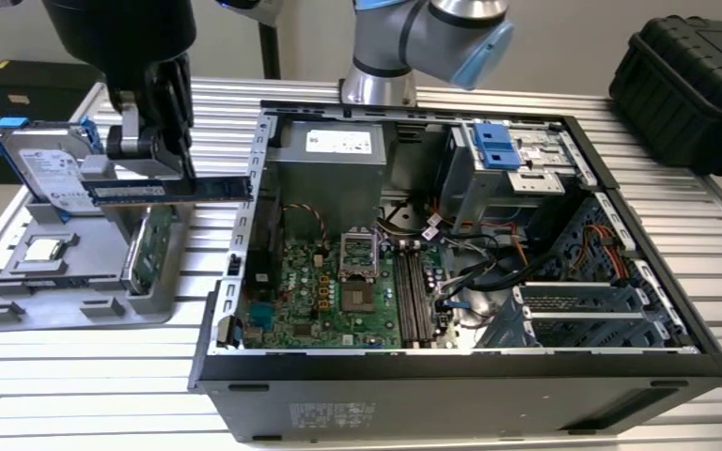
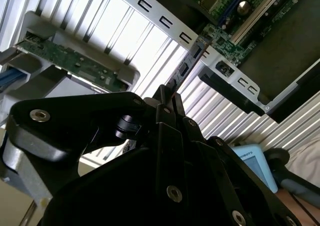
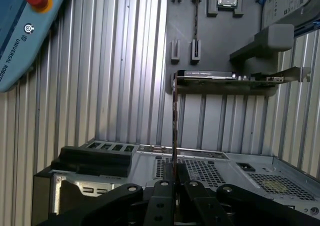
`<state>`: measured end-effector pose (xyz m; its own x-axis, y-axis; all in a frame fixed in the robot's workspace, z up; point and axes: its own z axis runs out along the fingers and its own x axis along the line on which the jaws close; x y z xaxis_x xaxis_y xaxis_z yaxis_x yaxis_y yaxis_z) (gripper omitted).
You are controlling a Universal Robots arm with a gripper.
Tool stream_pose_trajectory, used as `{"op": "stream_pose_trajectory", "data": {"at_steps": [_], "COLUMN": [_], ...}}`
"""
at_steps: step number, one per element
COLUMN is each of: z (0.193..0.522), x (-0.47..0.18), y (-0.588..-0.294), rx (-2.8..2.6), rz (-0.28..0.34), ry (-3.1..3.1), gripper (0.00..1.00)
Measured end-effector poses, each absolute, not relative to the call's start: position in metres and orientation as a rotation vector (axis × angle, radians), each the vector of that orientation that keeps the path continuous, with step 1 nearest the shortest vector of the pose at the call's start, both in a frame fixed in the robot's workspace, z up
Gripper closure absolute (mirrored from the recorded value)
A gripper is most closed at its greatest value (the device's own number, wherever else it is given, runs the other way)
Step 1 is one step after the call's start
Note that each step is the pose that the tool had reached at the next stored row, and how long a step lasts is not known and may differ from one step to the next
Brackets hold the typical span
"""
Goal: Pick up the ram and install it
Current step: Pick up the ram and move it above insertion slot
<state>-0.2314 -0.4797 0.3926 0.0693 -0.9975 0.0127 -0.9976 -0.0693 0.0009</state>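
The ram (image 1: pixel 198 189) is a long, thin dark stick held level in the air. It hangs above the grey parts holder (image 1: pixel 72 305), just outside the open computer case's wall on the exterior view's left. My gripper (image 1: pixel 148 180) is shut on the ram near its middle. Both wrist views show the ram (image 2: pixel 187 68) (image 3: pixel 175 121), edge-on in the first and with its chips in sight in the second, reaching out from between the closed fingers of my gripper (image 2: pixel 167 98) (image 3: pixel 173 172). The motherboard (image 1: pixel 323 291) lies inside the case, and its long memory slots (image 1: pixel 414 291) run beside the processor socket.
The holder carries a green card (image 1: pixel 148 249) (image 3: pixel 225 78), a hard drive in a blue frame (image 1: pixel 48 164) and a processor chip (image 1: pixel 41 249). The case's metal wall (image 1: pixel 251 188) stands between the ram and the motherboard. A teach pendant (image 3: pixel 25 31) lies on the slatted table. A black carrying box (image 1: pixel 694 85) sits at the back, on the exterior view's right.
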Motion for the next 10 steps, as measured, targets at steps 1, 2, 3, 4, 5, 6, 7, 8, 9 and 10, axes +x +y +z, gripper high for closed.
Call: {"op": "stream_pose_trajectory", "data": {"at_steps": [1, 2, 3, 4, 5, 6, 7, 8, 9, 10], "z": [0.3926, 0.3926, 0.3926, 0.3926, 0.3926, 0.3926, 0.3926, 0.3926, 0.3927, 0.3926], "x": [-0.2305, -0.2297, -0.2289, -0.228, -0.2271, -0.2263, -0.2255, -0.2246, -0.2237, -0.2229], "y": [-0.4797, -0.4797, -0.4797, -0.4797, -0.4797, -0.4796, -0.4796, -0.4797, -0.4797, -0.4796], "rx": [2.29, 2.29, 2.29, 2.29, 2.29, 2.29, 2.29, 2.29, 2.29, 2.29], "rz": [0.014, 0.014, 0.014, 0.014, 0.014, 0.014, 0.014, 0.014, 0.014, 0.014], "ry": [-2.137, -2.137, -2.137, -2.137, -2.137, -2.137, -2.137, -2.137, -2.137, -2.137], "gripper": [1.0, 1.0, 1.0, 1.0, 1.0, 1.0, 1.0, 1.0, 1.0, 1.0]}}
